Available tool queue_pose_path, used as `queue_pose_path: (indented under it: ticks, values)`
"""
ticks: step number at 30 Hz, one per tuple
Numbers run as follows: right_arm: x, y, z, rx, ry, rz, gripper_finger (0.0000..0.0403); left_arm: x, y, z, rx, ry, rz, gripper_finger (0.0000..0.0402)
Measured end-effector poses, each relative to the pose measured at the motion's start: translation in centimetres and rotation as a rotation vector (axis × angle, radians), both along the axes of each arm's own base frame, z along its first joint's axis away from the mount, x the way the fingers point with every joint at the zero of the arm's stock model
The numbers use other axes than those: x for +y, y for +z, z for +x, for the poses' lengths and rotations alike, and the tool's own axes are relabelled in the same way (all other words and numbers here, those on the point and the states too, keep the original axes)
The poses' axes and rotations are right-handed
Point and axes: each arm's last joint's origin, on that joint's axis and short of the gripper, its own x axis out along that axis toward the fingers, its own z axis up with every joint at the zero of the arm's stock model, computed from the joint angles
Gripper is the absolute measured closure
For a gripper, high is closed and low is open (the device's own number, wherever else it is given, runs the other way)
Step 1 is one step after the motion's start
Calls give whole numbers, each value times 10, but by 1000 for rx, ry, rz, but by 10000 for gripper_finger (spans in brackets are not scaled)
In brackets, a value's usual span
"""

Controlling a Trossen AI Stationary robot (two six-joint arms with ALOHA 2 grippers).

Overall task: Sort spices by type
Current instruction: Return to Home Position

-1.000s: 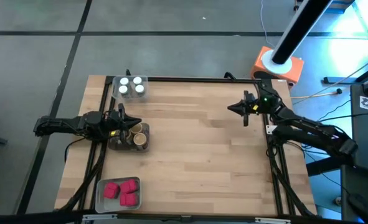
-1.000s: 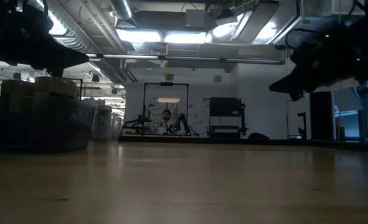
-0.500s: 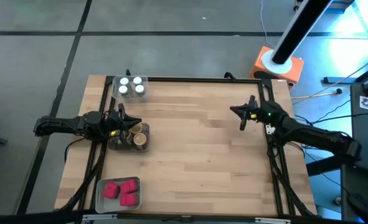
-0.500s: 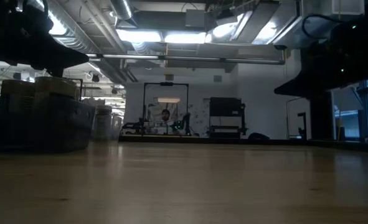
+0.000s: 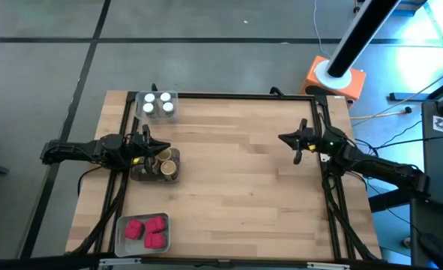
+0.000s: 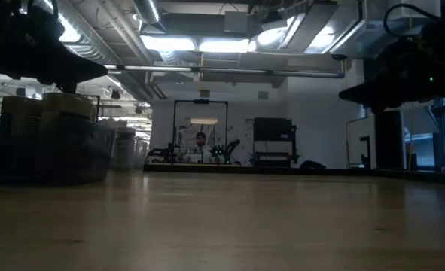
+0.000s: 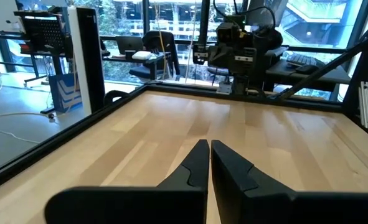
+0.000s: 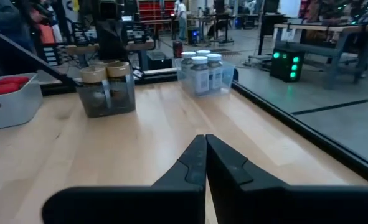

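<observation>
I am holding my left end effector [image 5: 163, 148] by the dark bin [image 5: 140, 174] and my right end effector [image 5: 282, 139] over the wooden worktop's [image 5: 236, 195] right side, both pressed together and empty, judging sorting done, with white-lidded round jars [image 5: 166, 107] in the clear tray [image 5: 139, 113], tan-lidded round jars [image 5: 166, 169] in that bin and red boxy cans [image 5: 155, 223] in the grey tray [image 5: 121, 238], so only homing remains.

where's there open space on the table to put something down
The table's whole middle is bare, from the bins on the left side across to the right pincer. The left side is crowded: clear bin, dark bin by the left pincer, grey bin.
</observation>
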Motion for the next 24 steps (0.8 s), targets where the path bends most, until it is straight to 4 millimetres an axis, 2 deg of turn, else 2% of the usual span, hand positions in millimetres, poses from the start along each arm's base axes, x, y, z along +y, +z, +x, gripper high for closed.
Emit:
queue_pose_path:
  ticks: [9,16,24]
  values:
    - [4,1,-10,-20,-34,-10,391,0,0,0,0,0,0,398]
    - [9,9,-19,-125,-20,-37,391,0,0,0,0,0,0,398]
    - [10,9,-19,-120,20,-33,391,0,0,0,0,0,0,398]
